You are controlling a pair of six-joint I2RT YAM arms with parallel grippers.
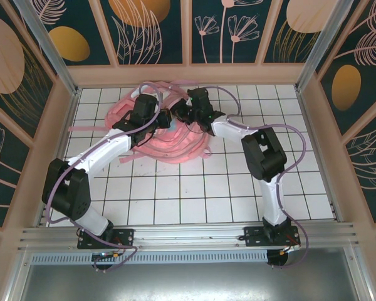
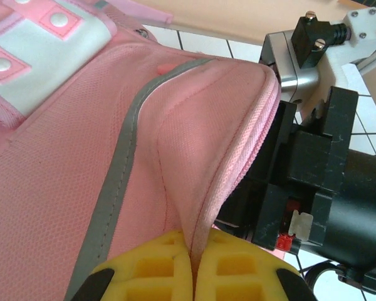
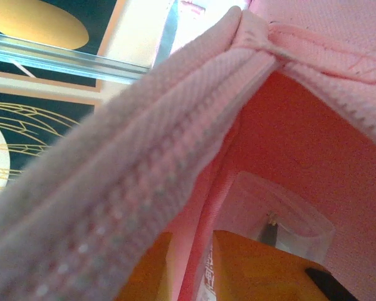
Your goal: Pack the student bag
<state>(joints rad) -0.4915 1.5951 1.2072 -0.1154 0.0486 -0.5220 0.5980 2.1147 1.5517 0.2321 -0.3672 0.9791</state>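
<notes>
Left end effector (image 1: pixel 165 119) and right end effector (image 1: pixel 177 113) sit seemingly touching atop the student bag (image 1: pixel 175 149) on the table (image 1: pixel 238 194).

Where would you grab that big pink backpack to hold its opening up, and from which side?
Likely by the zipper-edged rim of the student bag, coming in across the edge from outside. That seam folds into a thin ridge a gripper can pinch, as the left gripper does here; the broad panels offer nothing to close on.

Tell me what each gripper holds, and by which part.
Only the left gripper holds the student bag. The left gripper pinches a fabric fold by the zipper; the right gripper is partly open inside the bag.
</notes>
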